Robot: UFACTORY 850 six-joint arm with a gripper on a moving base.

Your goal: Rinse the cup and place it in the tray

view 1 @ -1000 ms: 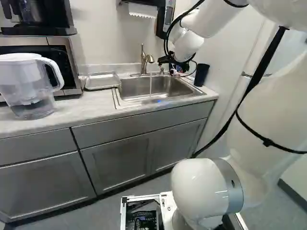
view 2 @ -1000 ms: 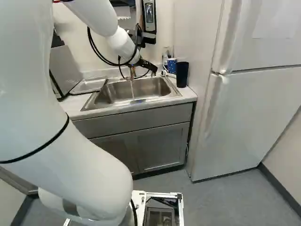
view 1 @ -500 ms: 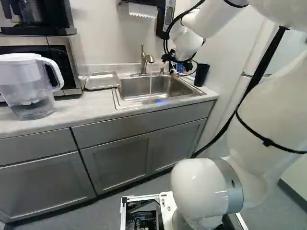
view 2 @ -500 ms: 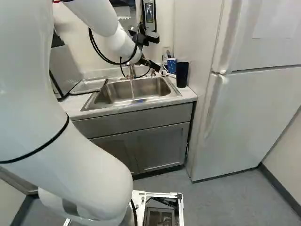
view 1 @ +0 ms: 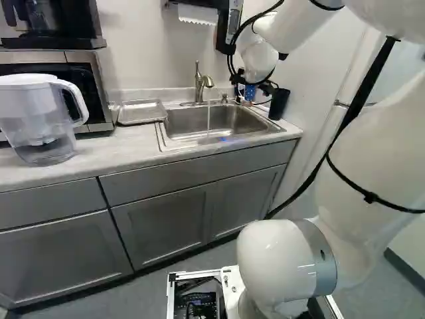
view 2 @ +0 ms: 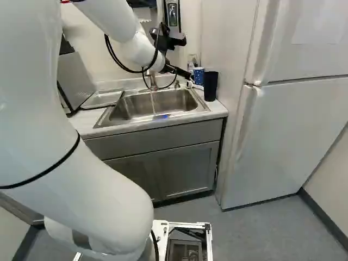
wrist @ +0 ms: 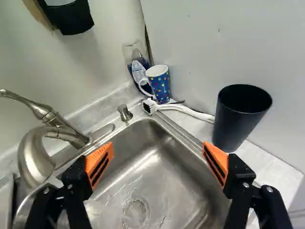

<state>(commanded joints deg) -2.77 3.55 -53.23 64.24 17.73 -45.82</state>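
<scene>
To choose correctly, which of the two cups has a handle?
The blue cup with dots, beyond the sink; the black cup shows no handle.

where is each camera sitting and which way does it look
Left base view: behind the arm, left side, looking ahead and down at the sink and pitcher; arm at right.
Right base view: behind, right side, looking ahead and down at the sink and fridge; arm at left.
Wrist view: on the wrist, looking along the end effector over the sink; open fingers show.
Both base views share the sink and dark tumbler.
</scene>
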